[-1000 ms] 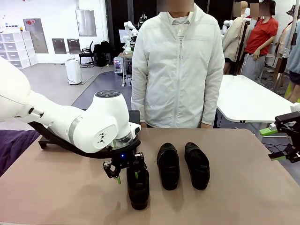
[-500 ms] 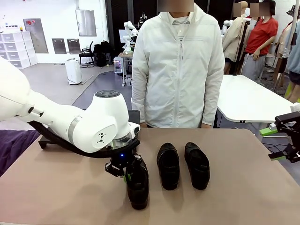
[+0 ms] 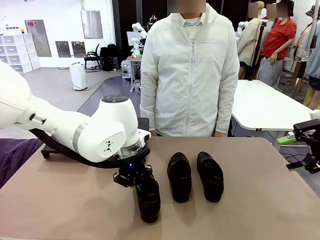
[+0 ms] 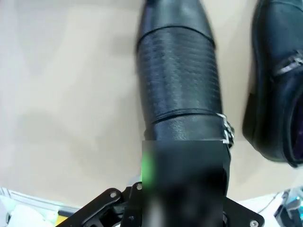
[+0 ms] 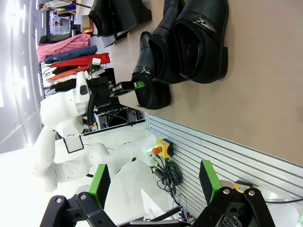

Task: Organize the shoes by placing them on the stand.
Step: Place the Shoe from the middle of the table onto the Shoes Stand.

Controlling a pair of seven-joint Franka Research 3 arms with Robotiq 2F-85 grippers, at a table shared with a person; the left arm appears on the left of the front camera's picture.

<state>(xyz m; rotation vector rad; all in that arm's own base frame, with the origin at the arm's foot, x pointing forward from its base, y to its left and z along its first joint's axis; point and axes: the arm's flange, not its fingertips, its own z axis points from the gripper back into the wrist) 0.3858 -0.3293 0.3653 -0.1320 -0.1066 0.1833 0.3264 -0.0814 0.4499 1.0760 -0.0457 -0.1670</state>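
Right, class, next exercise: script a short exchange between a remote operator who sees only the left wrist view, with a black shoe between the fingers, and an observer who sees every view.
Operator: My left gripper is clamped on the near shoe. Where is the other arm?
Observer: The right gripper hangs open and empty by the right edge of the table, well apart from the shoes.
Operator: I see one more shoe beside mine. Any others?
Observer: Yes. That one is the middle shoe; the right shoe lies alongside it on the bare tabletop, on the side away from yours.
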